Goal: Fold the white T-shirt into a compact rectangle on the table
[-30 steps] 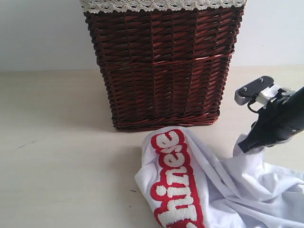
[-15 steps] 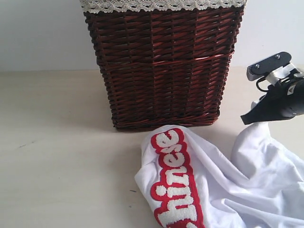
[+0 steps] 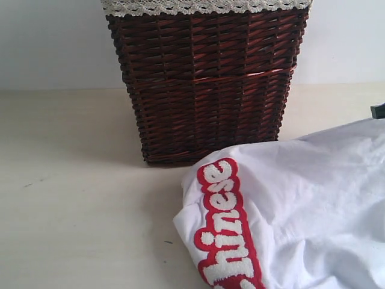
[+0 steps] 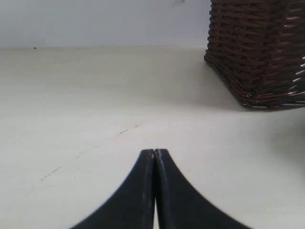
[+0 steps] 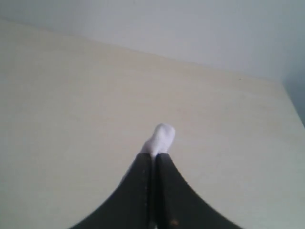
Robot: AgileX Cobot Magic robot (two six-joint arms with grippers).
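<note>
1. None of the folding is done. The white T-shirt (image 3: 313,198) lies as one loose, rumpled sheet with no straight edge or crease made.
2. It covers the near right part of the table (image 3: 72,180), in front of the dark wicker basket (image 3: 204,84). In the exterior view its far edge overlaps the basket's lower right corner.
3. The red-outlined lettering (image 3: 225,229) runs along the shirt's left border and faces up.
4. The cloth rises smoothly toward the table's right edge. I judge that the shirt is being drawn out flat, a step that comes ahead of any fold.
5. What is left is spreading it fully, turning in the sleeves and sides, then doubling it into a rectangle.
6. The right gripper (image 5: 153,156) has its jaws pinched together on a bit of the shirt. A small white tuft (image 5: 162,136) pokes out past the tips, over bare table near its far right corner.
7. The left gripper (image 4: 155,153) has its jaws pressed tight with nothing between them. It is held low over bare table on the basket's other side, well apart from the shirt.
</note>
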